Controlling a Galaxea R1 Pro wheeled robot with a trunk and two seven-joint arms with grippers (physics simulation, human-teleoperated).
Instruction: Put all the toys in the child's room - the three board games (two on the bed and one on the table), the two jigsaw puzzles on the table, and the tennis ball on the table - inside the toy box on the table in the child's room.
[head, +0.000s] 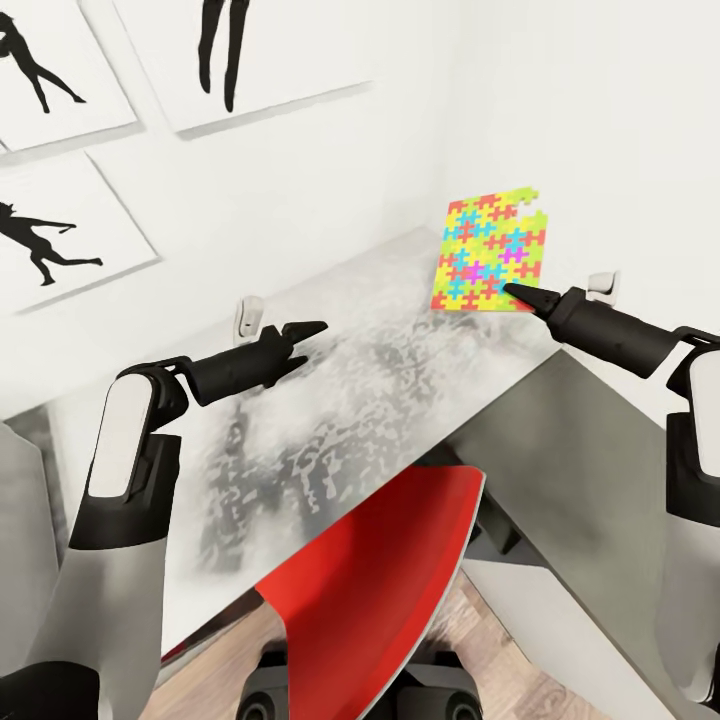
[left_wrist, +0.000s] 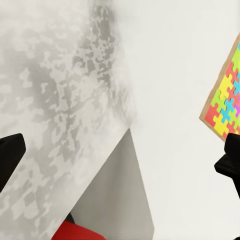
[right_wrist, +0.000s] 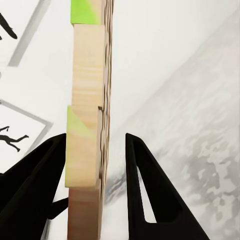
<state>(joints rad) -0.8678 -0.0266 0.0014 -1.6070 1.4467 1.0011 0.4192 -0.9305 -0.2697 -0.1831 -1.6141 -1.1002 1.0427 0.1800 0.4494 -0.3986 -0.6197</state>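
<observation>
A jigsaw puzzle (head: 488, 255) of bright interlocking pieces stands upright above the far end of the table (head: 350, 400). My right gripper (head: 520, 293) is open around its lower corner. In the right wrist view the puzzle (right_wrist: 87, 100) is edge-on between the two black fingers (right_wrist: 47, 170), one pressed on it and the other a little apart. My left gripper (head: 305, 345) hovers open over the middle of the mottled grey tabletop with nothing in it. The left wrist view has the puzzle (left_wrist: 225, 107) off to one side.
A red chair (head: 390, 580) is pushed under the table's near edge, right below me. White walls close off the table's far side, with framed silhouette pictures (head: 60, 225). Wooden floor (head: 500, 660) shows beneath.
</observation>
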